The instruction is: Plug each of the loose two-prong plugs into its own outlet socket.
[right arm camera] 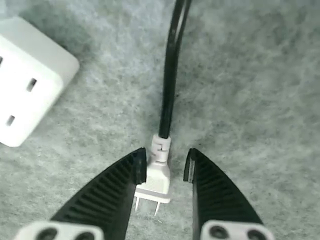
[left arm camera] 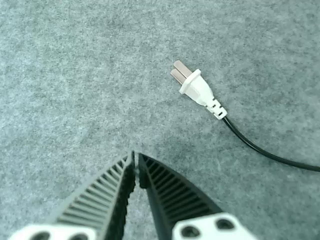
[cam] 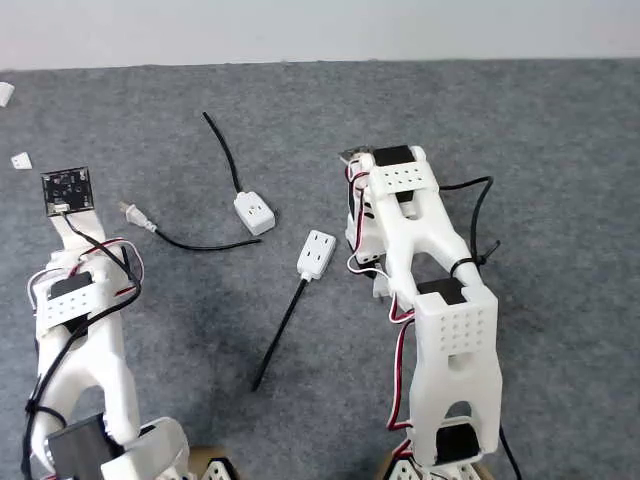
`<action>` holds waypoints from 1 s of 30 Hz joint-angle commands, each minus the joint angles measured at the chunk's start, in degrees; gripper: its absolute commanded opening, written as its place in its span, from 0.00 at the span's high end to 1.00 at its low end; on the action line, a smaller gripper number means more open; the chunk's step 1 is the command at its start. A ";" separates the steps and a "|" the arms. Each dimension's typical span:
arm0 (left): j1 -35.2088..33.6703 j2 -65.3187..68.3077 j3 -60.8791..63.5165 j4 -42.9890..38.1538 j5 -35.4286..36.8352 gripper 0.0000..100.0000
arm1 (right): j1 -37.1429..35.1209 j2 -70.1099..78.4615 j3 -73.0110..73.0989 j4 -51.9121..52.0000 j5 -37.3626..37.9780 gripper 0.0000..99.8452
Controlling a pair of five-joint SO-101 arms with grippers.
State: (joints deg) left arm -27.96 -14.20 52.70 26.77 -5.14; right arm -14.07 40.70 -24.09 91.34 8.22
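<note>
Close up in the left wrist view, the left gripper [left arm camera: 136, 156] is seen pinched nearly closed on nothing. One white plug [left arm camera: 196, 86] is lying well apart from it on the grey carpet [left arm camera: 60, 75]. In the right wrist view, the right gripper [right arm camera: 166, 154] is spread around the other plug [right arm camera: 156, 176], not clamped. From the high view, one outlet block [cam: 254, 212] and a second outlet block [cam: 316, 254] are seen between the arms.

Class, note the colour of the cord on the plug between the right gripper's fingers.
Black cord, white plug; the right wrist view shows it best.
</note>
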 commanded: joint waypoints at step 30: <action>0.44 -0.09 -3.03 0.09 -0.62 0.99 | 0.40 2.15 -4.13 0.57 12.92 0.90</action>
State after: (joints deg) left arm -27.96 -14.20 52.70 26.77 -5.14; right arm -15.38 42.90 -25.23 91.87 20.26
